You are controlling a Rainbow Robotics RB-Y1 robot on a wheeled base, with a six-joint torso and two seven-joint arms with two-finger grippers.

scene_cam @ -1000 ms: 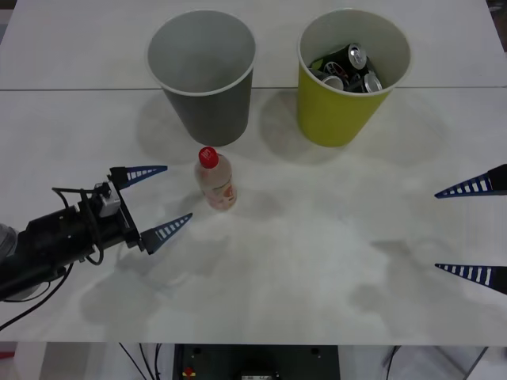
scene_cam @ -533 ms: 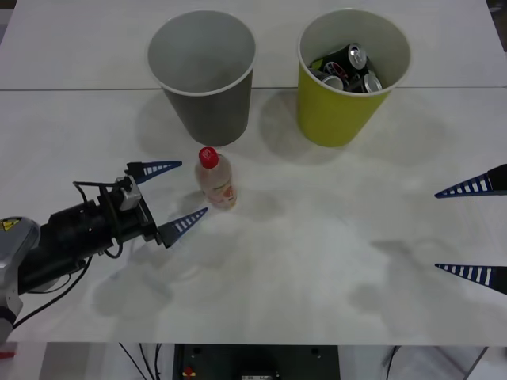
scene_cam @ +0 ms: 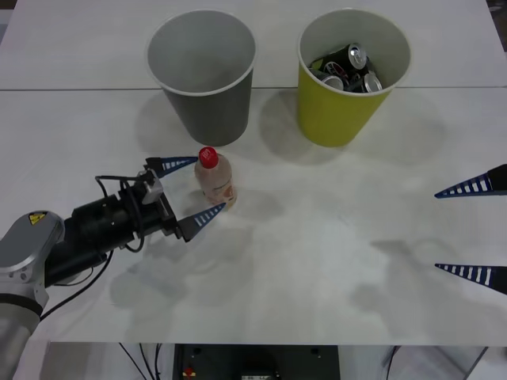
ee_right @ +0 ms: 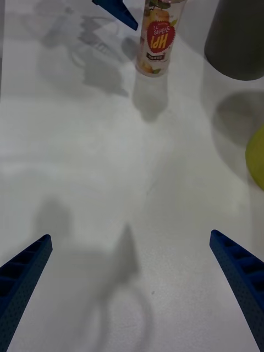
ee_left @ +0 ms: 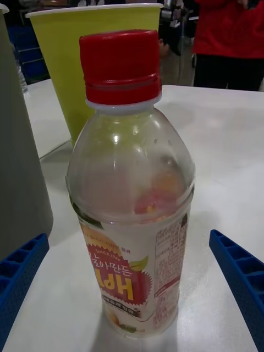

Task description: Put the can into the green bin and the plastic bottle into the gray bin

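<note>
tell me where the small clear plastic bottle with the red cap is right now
In the front view the small clear plastic bottle stands upright on the white table, left of centre, just in front of the dark gray bin, between the open fingers of the left gripper.

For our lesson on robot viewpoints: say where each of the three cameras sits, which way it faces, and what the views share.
Front view: above the arms, facing forward and down at the table; both arms show, left hand open around the plastic bottle.
Right wrist view: on the right arm, facing across the table; right hand open.
Left wrist view: on the left arm, facing the bottle close up, the green bin behind.
Shared: all three show the bottle.
</note>
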